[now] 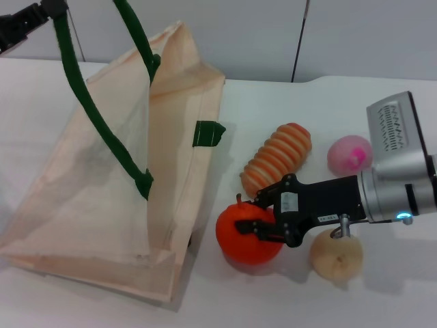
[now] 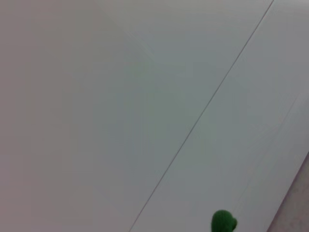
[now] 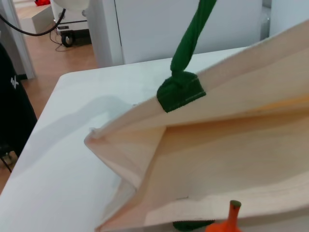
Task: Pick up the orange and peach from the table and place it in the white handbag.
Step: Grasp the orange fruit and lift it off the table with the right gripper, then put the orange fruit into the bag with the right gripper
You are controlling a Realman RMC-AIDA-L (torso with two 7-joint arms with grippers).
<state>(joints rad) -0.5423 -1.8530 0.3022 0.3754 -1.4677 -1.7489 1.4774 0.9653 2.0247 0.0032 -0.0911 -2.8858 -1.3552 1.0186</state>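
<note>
The orange (image 1: 235,246) sits on the white table just right of the white handbag (image 1: 102,191). My right gripper (image 1: 254,216) reaches in from the right, its black fingers closing across the top of the orange. The orange's stem and top show in the right wrist view (image 3: 231,218), in front of the handbag's side (image 3: 231,145). The peach (image 1: 349,154) lies at the far right, behind my right arm. My left gripper (image 1: 34,17), at the top left, holds up one dark green handle (image 1: 82,96), keeping the bag's mouth open. A bit of green handle shows in the left wrist view (image 2: 223,222).
A ribbed orange-and-cream oblong piece (image 1: 276,159) lies between the handbag and the peach. A beige-tan round fruit (image 1: 336,255) sits right beside the orange, under my right wrist. The table top runs on below both.
</note>
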